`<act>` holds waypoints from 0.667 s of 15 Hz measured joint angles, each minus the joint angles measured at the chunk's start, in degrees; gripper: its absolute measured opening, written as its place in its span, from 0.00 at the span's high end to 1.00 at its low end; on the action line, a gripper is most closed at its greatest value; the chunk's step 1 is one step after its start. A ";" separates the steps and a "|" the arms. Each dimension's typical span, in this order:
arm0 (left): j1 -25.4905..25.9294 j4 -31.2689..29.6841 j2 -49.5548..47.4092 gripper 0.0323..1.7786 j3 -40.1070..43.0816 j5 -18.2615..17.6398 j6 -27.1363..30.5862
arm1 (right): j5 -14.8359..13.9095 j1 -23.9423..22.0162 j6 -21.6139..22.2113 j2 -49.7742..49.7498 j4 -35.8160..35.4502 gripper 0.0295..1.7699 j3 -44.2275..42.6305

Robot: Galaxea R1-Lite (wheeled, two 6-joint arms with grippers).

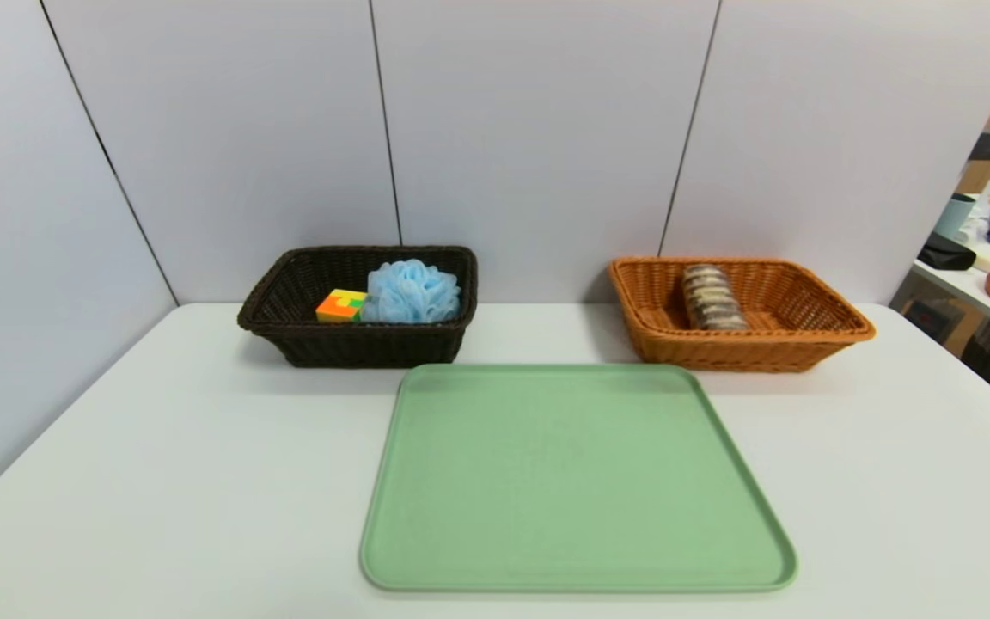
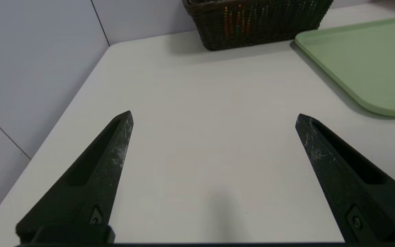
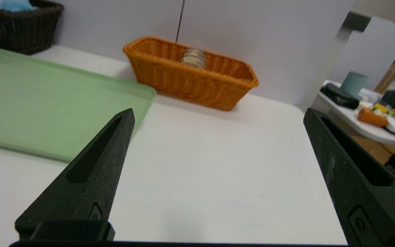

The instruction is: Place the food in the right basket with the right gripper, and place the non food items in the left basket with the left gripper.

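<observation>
Head view shows neither arm: on the white surface [image 1: 160,481], the blue puff [image 1: 412,292] and puzzle cube [image 1: 341,306] sit touching in the dark left basket [image 1: 289,331], the striped roll [image 1: 712,297] lies in the orange right basket [image 1: 804,344], and a green tray [image 1: 577,481] lies bare. Left wrist view: left end effector [image 2: 214,118] spread wide above the surface, basket top cut off. Right wrist view: right end effector [image 3: 218,115] wide, holding nothing; only the roll's top clears the rim.
</observation>
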 joint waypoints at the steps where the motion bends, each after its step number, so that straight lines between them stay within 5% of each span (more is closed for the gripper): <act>1: 0.00 2.10 0.00 0.05 0.02 -0.33 0.02 | 0.17 0.00 1.24 0.00 2.44 0.04 0.02; 6: 0.00 4.11 0.00 0.05 0.02 0.59 -5.18 | 0.00 0.00 4.52 0.00 10.93 0.04 0.02; 10: 0.00 4.00 0.00 0.05 0.02 1.65 -7.92 | -0.57 0.00 9.90 0.00 11.11 0.04 0.02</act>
